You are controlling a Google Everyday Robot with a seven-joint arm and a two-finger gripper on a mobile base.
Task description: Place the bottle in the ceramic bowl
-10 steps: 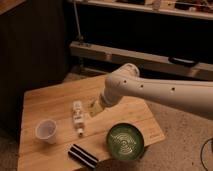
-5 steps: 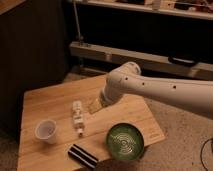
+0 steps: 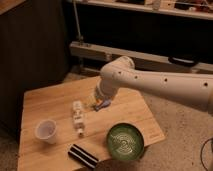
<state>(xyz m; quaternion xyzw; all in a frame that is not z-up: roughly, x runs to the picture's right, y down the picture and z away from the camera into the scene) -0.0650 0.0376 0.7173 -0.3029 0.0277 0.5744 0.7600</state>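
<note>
The bottle, slim and clear with a white cap and pale label, lies on its side on the wooden table, left of centre. The ceramic bowl, green with pale rings inside, sits at the table's front right and holds nothing. My gripper hangs from the white arm just right of the bottle's far end, high over the table. It is not holding the bottle.
A white translucent cup stands at the front left of the table. A black striped flat object lies at the front edge between cup and bowl. A dark cabinet stands to the left, with a shelf rail behind.
</note>
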